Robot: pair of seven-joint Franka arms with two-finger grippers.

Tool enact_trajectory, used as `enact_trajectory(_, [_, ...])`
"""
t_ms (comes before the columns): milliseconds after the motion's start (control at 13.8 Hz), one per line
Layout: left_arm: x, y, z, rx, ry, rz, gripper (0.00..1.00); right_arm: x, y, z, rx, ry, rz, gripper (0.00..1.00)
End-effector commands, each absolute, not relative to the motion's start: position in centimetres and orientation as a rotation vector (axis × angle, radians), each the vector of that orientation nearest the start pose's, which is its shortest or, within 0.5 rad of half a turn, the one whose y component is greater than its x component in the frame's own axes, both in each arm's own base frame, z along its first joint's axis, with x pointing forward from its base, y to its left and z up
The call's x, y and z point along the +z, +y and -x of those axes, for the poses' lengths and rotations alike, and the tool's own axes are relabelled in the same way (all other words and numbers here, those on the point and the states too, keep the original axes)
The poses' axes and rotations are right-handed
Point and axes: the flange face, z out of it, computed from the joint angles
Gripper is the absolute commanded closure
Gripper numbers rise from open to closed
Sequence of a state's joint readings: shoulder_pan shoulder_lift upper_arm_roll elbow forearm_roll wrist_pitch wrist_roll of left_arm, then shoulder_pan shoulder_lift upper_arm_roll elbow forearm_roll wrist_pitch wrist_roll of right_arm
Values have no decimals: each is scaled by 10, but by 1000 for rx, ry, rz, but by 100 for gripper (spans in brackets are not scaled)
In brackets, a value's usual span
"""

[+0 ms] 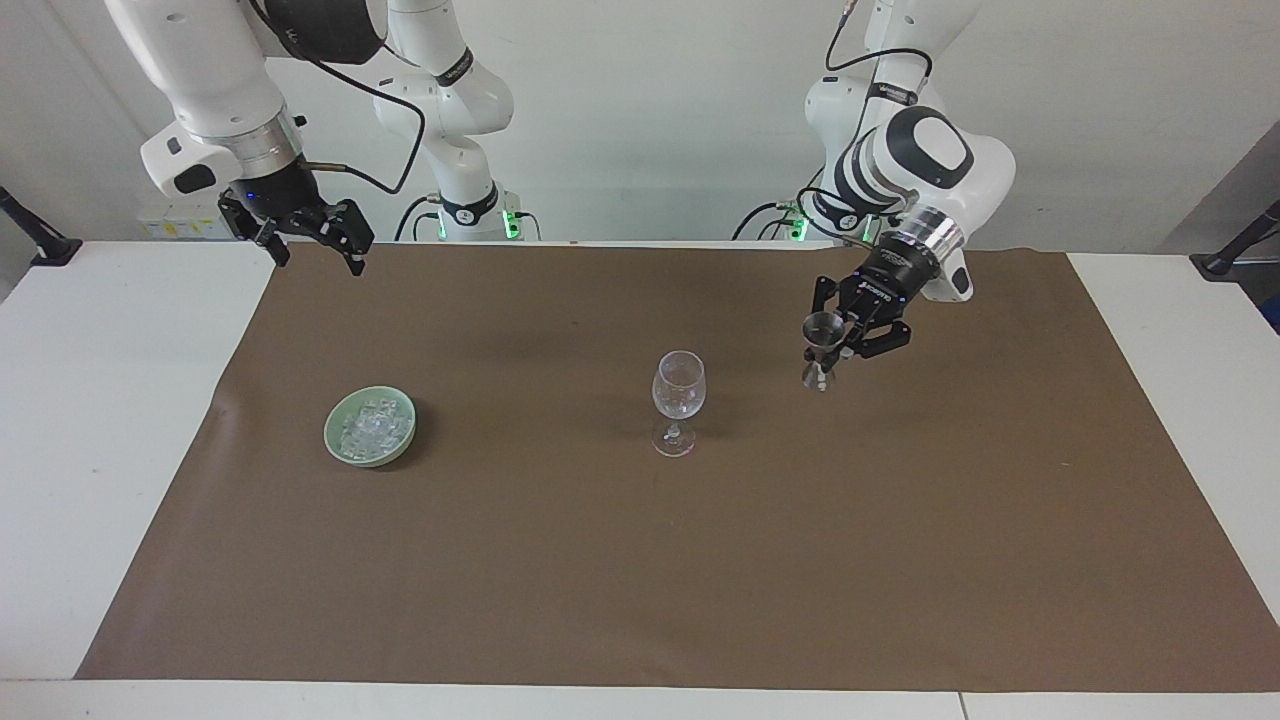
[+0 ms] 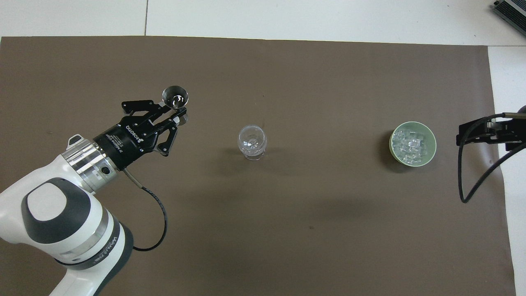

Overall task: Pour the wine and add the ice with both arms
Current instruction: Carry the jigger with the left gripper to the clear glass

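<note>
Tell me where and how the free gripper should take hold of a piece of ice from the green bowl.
Take one cube near the top middle of the ice heap, coming straight down from above. The pieces lie loose in the shallow green bowl, whose rim blocks any sideways approach. The open right gripper, up by the mat's corner, probably suits this: fingers astride a single cube, pinching two flat faces. The left gripper is shut on the metal jigger.

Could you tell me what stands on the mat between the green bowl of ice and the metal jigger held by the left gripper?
Only the wine glass; the overhead view shows bare mat either side.
</note>
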State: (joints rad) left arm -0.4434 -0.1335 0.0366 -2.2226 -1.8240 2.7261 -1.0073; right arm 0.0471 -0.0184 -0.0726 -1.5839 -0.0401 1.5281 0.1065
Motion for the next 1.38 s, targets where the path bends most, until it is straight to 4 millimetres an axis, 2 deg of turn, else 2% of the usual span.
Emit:
enact_trajectory(0, [466,-210,-495,-384,1796,-925,100,626,-19,-537,60,172,3150,0])
enact_trajectory(72, [470,-215,-494,-358,1793,-932,100,626,-19,-537,60,172,3150,0])
enact_trajectory(290, [464,-245,-480,-210,1805,-1020,100,626,-19,-537,60,172,3150,0])
enact_trajectory(724, [466,-275,-465,-10,1711,-1209,100,626,-19,-537,60,172,3150,0])
enact_trajectory(1303, [458,-285,-450,242,1595,-1440,100,626,-19,-537,60,172,3150,0])
